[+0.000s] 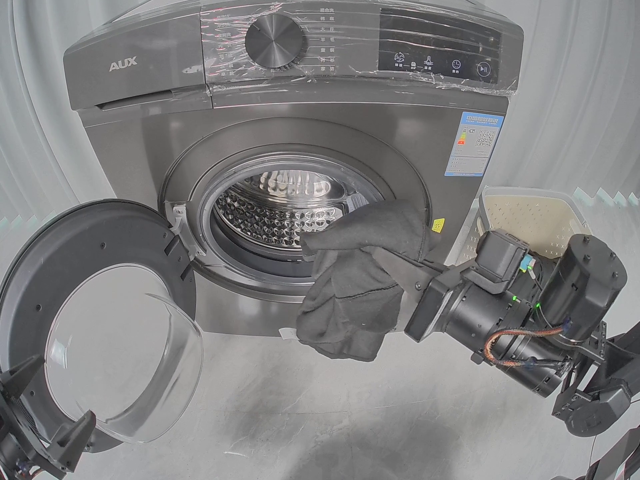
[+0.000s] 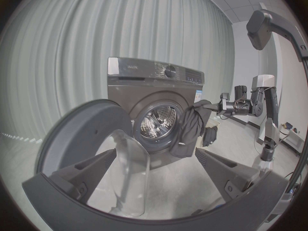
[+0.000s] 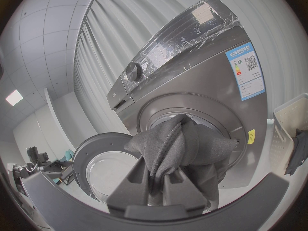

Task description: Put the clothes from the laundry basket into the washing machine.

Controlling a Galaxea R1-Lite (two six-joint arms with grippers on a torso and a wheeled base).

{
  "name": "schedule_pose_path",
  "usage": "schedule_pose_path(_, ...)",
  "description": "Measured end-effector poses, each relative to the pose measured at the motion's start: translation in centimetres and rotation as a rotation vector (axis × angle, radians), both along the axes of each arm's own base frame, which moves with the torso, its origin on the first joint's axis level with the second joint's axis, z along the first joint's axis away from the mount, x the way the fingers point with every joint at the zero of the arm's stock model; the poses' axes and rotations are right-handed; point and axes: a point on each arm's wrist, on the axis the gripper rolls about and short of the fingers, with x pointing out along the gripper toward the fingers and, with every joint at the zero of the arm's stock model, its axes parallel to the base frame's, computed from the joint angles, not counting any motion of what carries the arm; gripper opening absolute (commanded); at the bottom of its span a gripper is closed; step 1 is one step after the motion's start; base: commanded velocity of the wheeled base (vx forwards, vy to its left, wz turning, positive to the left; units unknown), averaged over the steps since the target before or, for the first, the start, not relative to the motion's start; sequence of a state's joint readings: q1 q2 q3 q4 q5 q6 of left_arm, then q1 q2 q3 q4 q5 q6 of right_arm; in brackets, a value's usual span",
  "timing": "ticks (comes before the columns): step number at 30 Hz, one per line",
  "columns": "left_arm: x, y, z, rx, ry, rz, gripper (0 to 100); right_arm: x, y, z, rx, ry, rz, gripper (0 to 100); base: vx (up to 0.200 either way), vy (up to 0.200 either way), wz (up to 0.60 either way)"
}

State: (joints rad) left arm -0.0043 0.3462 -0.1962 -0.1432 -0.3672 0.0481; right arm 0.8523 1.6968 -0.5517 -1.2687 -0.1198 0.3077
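Note:
A dark grey garment hangs from my right gripper, which is shut on it just in front of the washing machine's round opening. In the right wrist view the cloth bunches between the fingers, covering part of the drum mouth. The grey washing machine stands with its door swung wide to the left. The cream laundry basket sits to the machine's right, with a dark piece draped over its rim. My left gripper is open, low by the door, holding nothing.
The open door with its glass bowl takes up the floor at the left. Bare grey floor lies in front of the machine. A pleated curtain runs behind everything.

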Motion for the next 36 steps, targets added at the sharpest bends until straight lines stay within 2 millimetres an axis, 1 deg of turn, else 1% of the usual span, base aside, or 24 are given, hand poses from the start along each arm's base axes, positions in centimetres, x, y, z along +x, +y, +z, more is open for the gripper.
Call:
schedule_pose_path(6, 3.8, -0.3, 1.2, 0.02, 0.047, -0.107, 100, 0.4, 1.1, 0.1, 0.031, -0.004, 0.02, 0, 0.0, 0.0, 0.0)
schedule_pose_path(10, 6.4, -1.1, 1.7, 0.028, 0.096, -0.205, 100, 0.6, 1.6, 0.1, 0.039, -0.007, 0.025, 0, 0.0, 0.0, 0.0)
schedule_pose_path(15, 9.9, -3.0, 1.9, 0.041, 0.15, -0.327, 100, 0.9, 2.0, 0.0, 0.043, -0.006, 0.028, 0, 0.0, 0.0, 0.0)
schedule_pose_path(18, 12.0, -4.6, 2.0, 0.048, 0.149, -0.376, 100, 1.0, 2.2, 0.0, 0.046, -0.007, 0.027, 0, 0.0, 0.0, 0.0)
schedule_pose_path(20, 13.0, -5.4, 1.9, 0.048, 0.142, -0.396, 100, 1.1, 2.3, 0.0, 0.047, -0.008, 0.027, 0, 0.0, 0.0, 0.0)
schedule_pose_path(23, 14.5, -6.8, 1.5, 0.048, 0.146, -0.432, 100, 1.2, 2.4, 0.0, 0.049, -0.008, 0.025, 0, 0.0, 0.0, 0.0)
schedule_pose_path(27, 16.3, -8.4, 0.4, 0.049, 0.192, -0.463, 100, 1.3, 2.5, 0.0, 0.051, -0.009, 0.024, 0, 0.0, 0.0, 0.0)
schedule_pose_path(32, 17.9, -9.9, -0.7, 0.036, 0.227, -0.485, 100, 1.3, 2.6, 0.1, 0.053, -0.01, 0.025, 0, 0.0, 0.0, 0.0)
schedule_pose_path(36, 19.3, -10.9, -1.2, 0.004, 0.194, -0.495, 100, 1.3, 2.6, 0.1, 0.054, -0.01, 0.025, 0, 0.0, 0.0, 0.0)
